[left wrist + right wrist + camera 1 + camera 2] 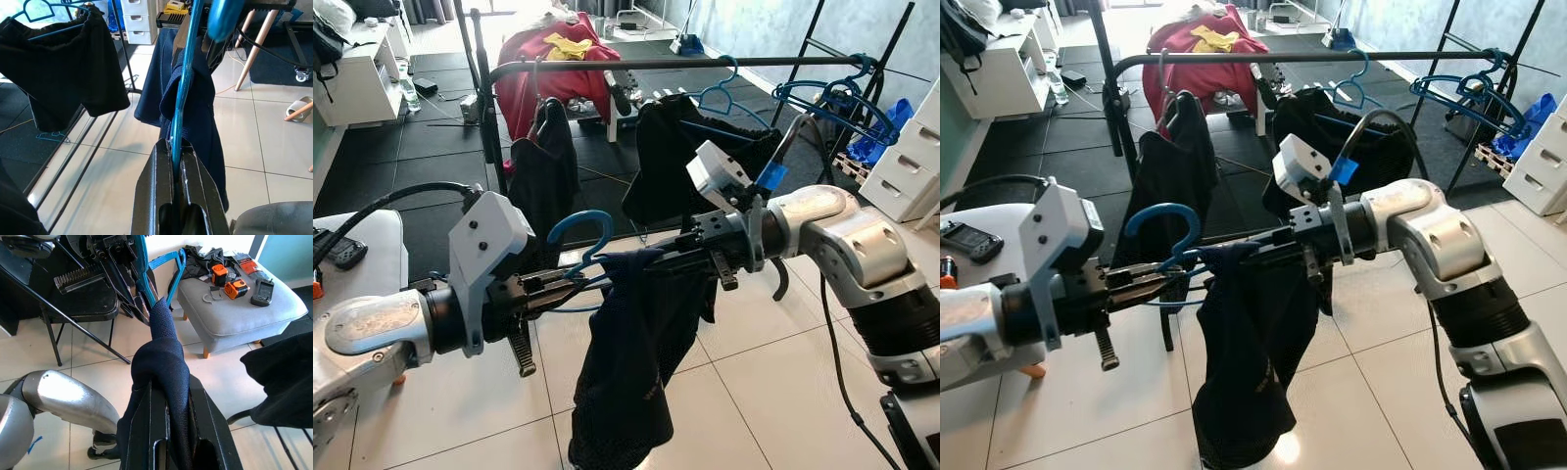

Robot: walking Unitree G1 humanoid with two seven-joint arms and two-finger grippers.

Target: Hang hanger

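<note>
Below the rail (705, 64) in the left eye view, the blue hanger (579, 240) with a dark garment (631, 352) sat between both grippers, well short of the rail; hanging not yet done. Left wrist view: left gripper (177, 161) clamped on the hanger's wire. Right wrist view: right gripper (168, 396) pinched shut on the garment's fabric. Lift and hook over the rail remained, by my judgement.

White tiled floor (773, 382), dark mats (372, 157) beyond, perhaps white drawers (911, 157) right.
</note>
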